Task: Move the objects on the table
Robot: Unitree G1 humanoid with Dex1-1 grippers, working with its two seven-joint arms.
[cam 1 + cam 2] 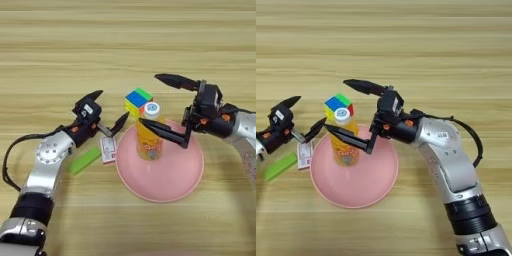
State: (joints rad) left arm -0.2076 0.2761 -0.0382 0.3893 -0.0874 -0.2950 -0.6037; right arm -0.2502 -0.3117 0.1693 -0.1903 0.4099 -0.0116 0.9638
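A small orange-drink bottle (149,137) with a white cap stands upright on the rear part of a pink plate (167,175). Just behind it, by the plate's far rim, sits the multicoloured puzzle cube (136,100). My right gripper (150,99) is open; one finger reaches past the cube and the other crosses in front of the bottle's neck. Whether either finger touches them I cannot tell. The flat lime-green block (85,160) lies on the table (125,40) left of the plate. My left gripper (111,105) is open, just left of the cube and above the block, holding nothing.
A small white and red packet (107,149) lies between the green block and the plate's left rim, under the left gripper. The right forearm (451,150) stretches over the table's right side.
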